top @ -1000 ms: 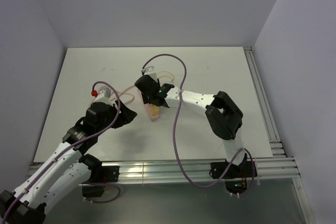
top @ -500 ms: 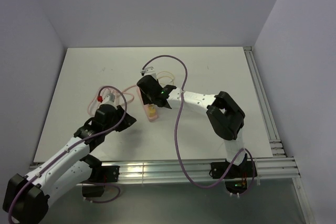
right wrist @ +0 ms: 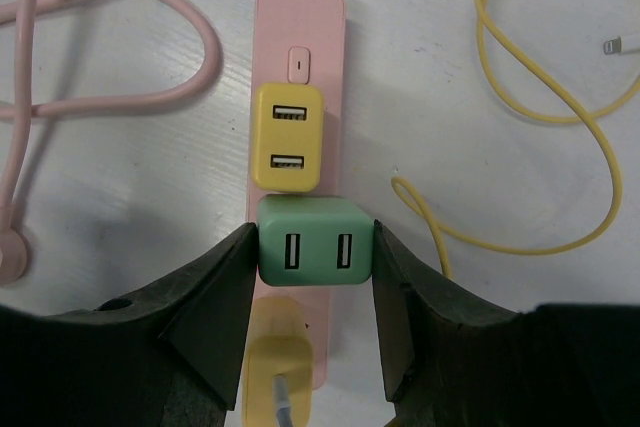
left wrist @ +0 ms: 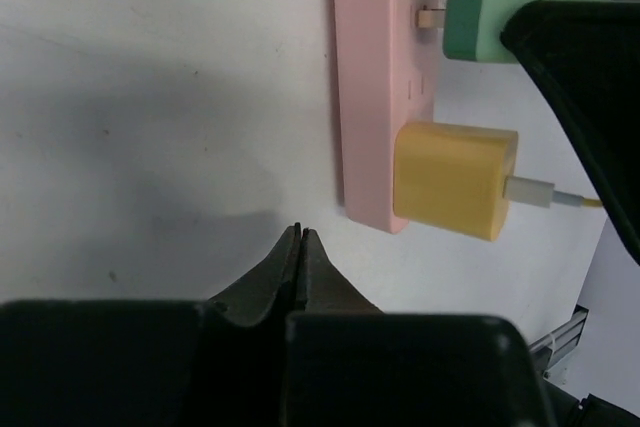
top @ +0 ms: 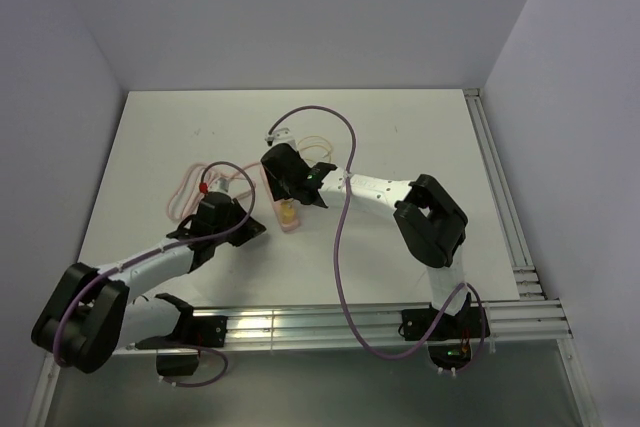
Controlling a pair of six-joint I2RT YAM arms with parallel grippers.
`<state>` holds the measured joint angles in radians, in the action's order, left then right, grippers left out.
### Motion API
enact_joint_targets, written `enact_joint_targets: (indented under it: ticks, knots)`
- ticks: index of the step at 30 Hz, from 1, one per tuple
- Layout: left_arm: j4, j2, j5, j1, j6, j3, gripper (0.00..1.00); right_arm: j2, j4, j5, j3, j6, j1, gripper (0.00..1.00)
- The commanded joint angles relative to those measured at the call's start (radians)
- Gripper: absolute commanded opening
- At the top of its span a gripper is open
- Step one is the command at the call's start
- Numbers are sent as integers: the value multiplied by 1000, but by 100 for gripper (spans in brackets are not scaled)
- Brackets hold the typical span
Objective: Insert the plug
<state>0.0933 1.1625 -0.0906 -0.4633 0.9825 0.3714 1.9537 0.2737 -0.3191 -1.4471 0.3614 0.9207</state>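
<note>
Green adapter (right wrist: 315, 240) is boxed in on the pink power strip (right wrist: 298, 17): yellow USB adapter (right wrist: 286, 137) right against one side, yellow plug (right wrist: 277, 362) on the other, right claw (right wrist: 313, 247) clamping both flanks. Pink cable (right wrist: 130, 97) loops on one side of the strip, yellow cable (right wrist: 520, 107) on the other. Left claw (left wrist: 299, 247), pinched closed, sits just off the strip's end, with bare counter (left wrist: 150, 97) beside it.
</note>
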Motion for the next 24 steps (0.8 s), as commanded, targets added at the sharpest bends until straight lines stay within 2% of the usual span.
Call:
enact_joint_targets:
  ticks: [1,8,24]
  knots:
    - [151,61,-35,5,4,9,1,-39,25,12,13,-13,15,0]
    - [253,184,-84,6,11,14,1,-42,5,20,5,8,26,0]
    - [316,279,-124,18,2,46,1,5,36,2,-47,31,47,0]
